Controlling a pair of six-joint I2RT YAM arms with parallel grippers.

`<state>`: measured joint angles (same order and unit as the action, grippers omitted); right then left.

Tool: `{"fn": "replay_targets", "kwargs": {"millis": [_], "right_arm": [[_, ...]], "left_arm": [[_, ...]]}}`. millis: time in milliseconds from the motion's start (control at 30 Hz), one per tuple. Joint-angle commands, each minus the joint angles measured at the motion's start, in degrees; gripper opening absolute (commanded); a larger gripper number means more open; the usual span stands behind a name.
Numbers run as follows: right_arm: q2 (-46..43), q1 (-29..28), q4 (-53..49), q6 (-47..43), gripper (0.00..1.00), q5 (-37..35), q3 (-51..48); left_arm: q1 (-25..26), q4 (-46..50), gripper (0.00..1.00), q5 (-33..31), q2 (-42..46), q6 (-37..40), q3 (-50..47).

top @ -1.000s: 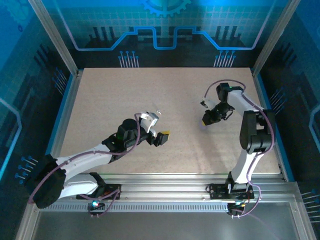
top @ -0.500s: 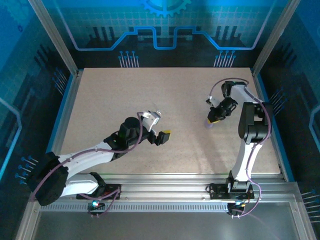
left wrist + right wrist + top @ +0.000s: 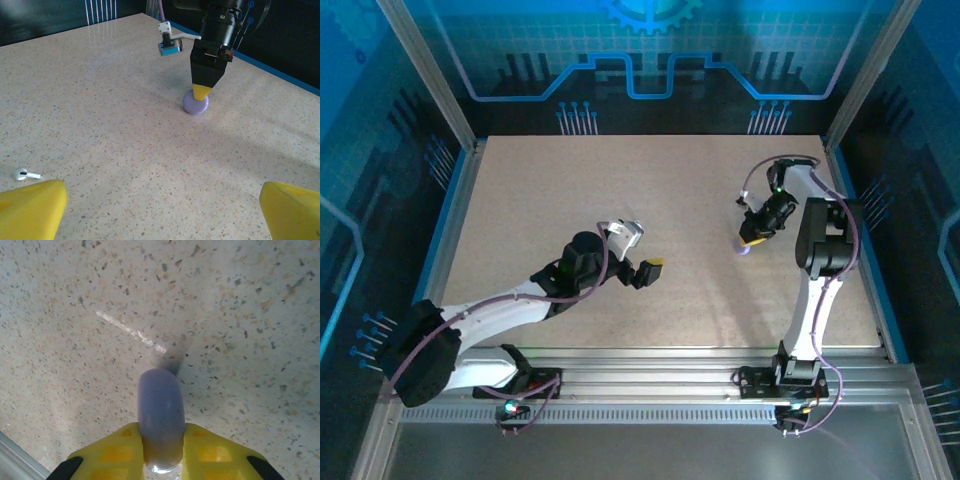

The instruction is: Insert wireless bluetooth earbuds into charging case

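The charging case [image 3: 160, 410] is a small round pale lavender-white puck, pinched by its sides between the yellow fingertips of my right gripper [image 3: 160, 442]. In the left wrist view the case [image 3: 195, 103] sits at the tabletop right under the right gripper [image 3: 202, 92], which points steeply down. From above, they are at the right of the table, the case [image 3: 744, 248] below the right gripper [image 3: 750, 238]. One earbud [image 3: 22, 174], tiny and white, lies on the table by my left gripper's left finger. The left gripper [image 3: 645, 250] [image 3: 165, 210] stands open over bare table.
The speckled beige tabletop [image 3: 550, 200] stretches between the two arms. A blue rim and dark wall [image 3: 280, 75] run close behind the right gripper. Aluminium frame posts [image 3: 430, 70] stand at the table's far corners.
The right gripper has carried the case a little to the right and turned to point more steeply down at the table. The left arm has shifted only slightly.
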<state>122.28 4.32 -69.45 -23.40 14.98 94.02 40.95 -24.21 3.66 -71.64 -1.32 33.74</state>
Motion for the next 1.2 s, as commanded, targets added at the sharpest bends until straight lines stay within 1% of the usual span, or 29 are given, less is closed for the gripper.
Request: {"fn": "replay_targets", "kwargs": {"millis": [0,233,333,800,967,1167], "right_arm": [[1.5,0.9,-2.4,-0.7,0.18,-0.8,2.0],[3.3,1.1,-2.9,-0.6,0.20,-2.3,3.9],[3.7,1.2,-2.8,-0.4,0.22,-3.1,4.4],[4.6,2.0,-0.3,1.3,0.41,-4.8,7.0],[3.7,2.1,0.9,2.2,0.47,-5.0,7.4],[-0.6,1.5,2.5,4.9,0.50,-3.5,7.0]], "left_arm": [[0.2,0.1,0.99,0.2,-1.0,0.4,2.0],[0.2,0.3,0.99,0.0,-1.0,0.7,2.1],[0.3,0.4,0.99,0.0,-1.2,0.8,2.3],[0.2,0.7,0.99,-0.2,-1.9,0.9,2.9],[0.2,1.1,0.99,-0.4,-2.1,0.9,3.3],[0.2,3.4,0.99,-1.7,-1.4,-0.1,4.4]]}}
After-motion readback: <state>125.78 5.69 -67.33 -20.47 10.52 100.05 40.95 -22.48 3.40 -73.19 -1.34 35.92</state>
